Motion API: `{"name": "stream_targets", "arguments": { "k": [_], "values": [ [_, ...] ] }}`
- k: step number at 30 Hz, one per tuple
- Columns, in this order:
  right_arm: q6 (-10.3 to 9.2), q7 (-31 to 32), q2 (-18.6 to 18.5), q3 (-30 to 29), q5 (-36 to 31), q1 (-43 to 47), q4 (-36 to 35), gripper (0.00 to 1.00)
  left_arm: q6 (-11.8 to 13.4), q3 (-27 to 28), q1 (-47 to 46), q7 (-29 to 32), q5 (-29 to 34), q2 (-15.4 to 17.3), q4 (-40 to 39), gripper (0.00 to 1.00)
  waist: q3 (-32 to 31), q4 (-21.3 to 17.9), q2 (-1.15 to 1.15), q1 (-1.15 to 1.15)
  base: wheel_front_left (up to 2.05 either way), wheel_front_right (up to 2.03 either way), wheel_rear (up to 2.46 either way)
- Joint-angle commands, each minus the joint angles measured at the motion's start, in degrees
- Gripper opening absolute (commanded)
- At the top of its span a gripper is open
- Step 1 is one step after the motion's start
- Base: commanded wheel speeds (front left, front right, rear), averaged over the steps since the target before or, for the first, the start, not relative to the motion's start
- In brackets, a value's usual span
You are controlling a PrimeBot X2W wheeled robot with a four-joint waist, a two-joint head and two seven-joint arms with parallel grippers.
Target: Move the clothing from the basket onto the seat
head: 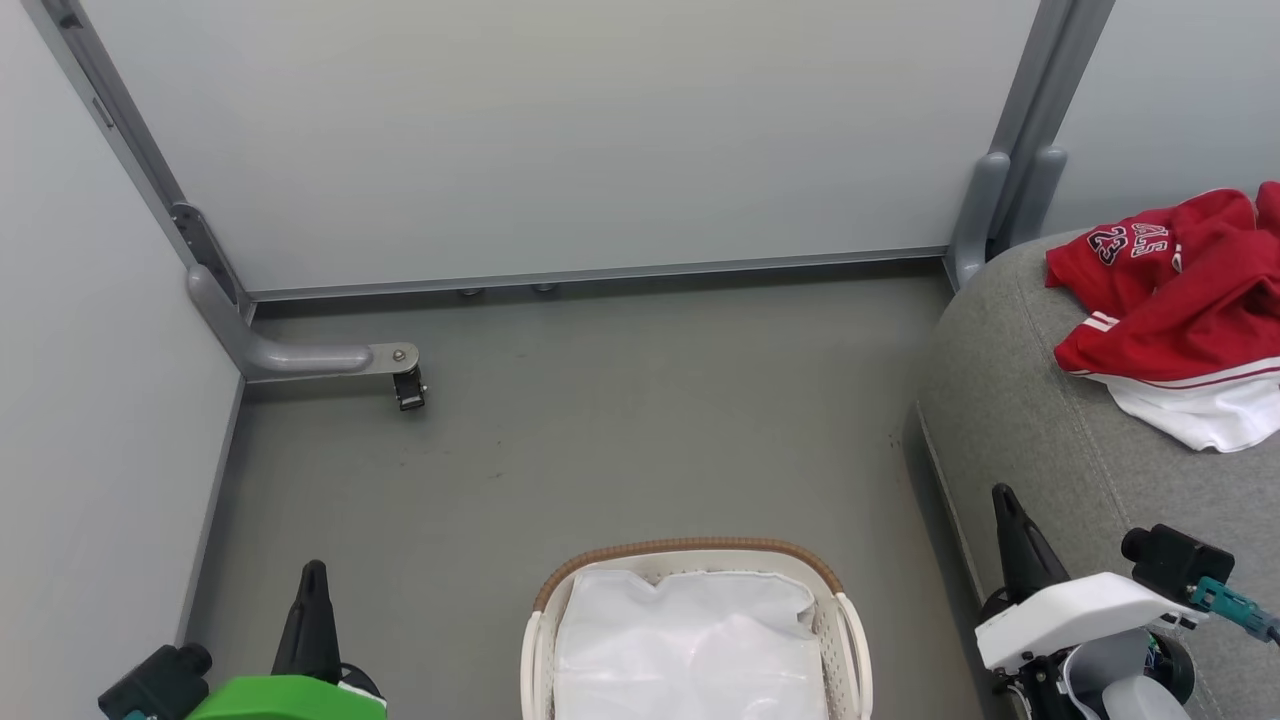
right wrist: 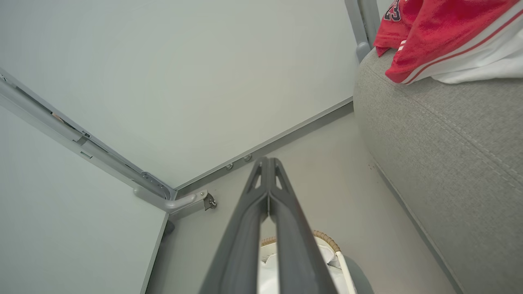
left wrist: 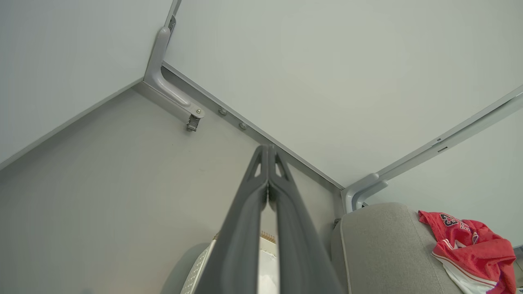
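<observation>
The red clothing (head: 1175, 290) with white trim and a number 23 lies in a heap on the grey seat (head: 1040, 430) at the right. It also shows as clothing (left wrist: 470, 249) on the seat (left wrist: 380, 249), and as clothing (right wrist: 441, 36) on the seat (right wrist: 449, 147). The white basket (head: 845, 640) with a brown rim stands at the bottom centre, holding a plain white liner (head: 690, 640). My left gripper (head: 313, 570) is shut and empty, left of the basket. My right gripper (head: 1003, 495) is shut and empty, right of the basket by the seat's front edge.
Grey floor (head: 600, 420) stretches ahead to pale wall panels (head: 560, 130). A grey bracket with a small caster (head: 405, 385) juts out from the left corner. Another grey post foot (head: 980, 220) stands beside the seat's far end.
</observation>
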Motion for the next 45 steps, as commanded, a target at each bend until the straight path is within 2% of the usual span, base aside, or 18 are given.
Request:
{"name": "stream_targets", "arguments": {
  "k": [1,22,45],
  "values": [
    [-0.02,0.4,-0.3,-0.4,2.0,-1.2,-1.0,0.0,-0.3,0.5,-2.1,0.4,-1.9,0.3,-0.8,0.0,0.0,0.0,0.15,0.0,0.0,0.0,0.0],
    [-0.03,4.7,-0.4,-2.6,17.9,-1.5,-1.8,0.0,-0.6,2.5,-4.3,4.6,-15.8,0.3,-0.9,0.0,0.2,-0.4,0.26,0.0,0.0,0.0,0.0],
    [-0.04,8.4,-0.5,-4.5,31.8,-1.8,-2.5,0.0,-0.9,4.3,-6.4,8.4,-28.0,0.4,-1.0,0.0,0.3,-0.8,0.38,0.0,0.0,0.0,0.0]
  ]
}}
